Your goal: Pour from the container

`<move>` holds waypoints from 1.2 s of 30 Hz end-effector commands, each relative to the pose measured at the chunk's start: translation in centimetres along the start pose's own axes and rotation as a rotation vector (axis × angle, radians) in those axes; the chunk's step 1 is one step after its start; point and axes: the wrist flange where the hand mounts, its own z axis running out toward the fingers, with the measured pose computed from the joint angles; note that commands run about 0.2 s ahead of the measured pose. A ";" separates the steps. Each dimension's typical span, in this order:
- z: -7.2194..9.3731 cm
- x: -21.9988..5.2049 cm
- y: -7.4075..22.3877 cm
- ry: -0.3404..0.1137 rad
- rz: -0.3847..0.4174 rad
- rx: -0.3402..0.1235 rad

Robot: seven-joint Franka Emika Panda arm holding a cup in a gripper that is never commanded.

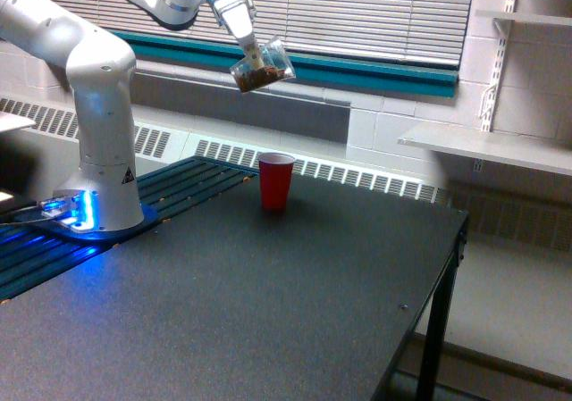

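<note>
You have one view only: it looks from above the table [268, 312] corner, facing the window [357, 8].

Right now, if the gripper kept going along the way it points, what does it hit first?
Beyond the clear container it holds, the gripper points mostly level, only slightly down, toward the exterior view's right. The red cup lies below that path, as does the black table; what it would hit first is unclear.

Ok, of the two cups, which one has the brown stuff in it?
The clear container, held tilted in the gripper up by the window blinds. Brown granules show through its wall. The red cup stands upright on the table; its contents can't be seen.
</note>
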 end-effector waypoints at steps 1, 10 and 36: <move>1.6 -1.7 0.5 -0.063 0.053 -0.041; 2.7 -3.6 -0.5 -0.115 0.045 -0.052; 6.7 -7.5 -1.9 -0.243 0.051 -0.111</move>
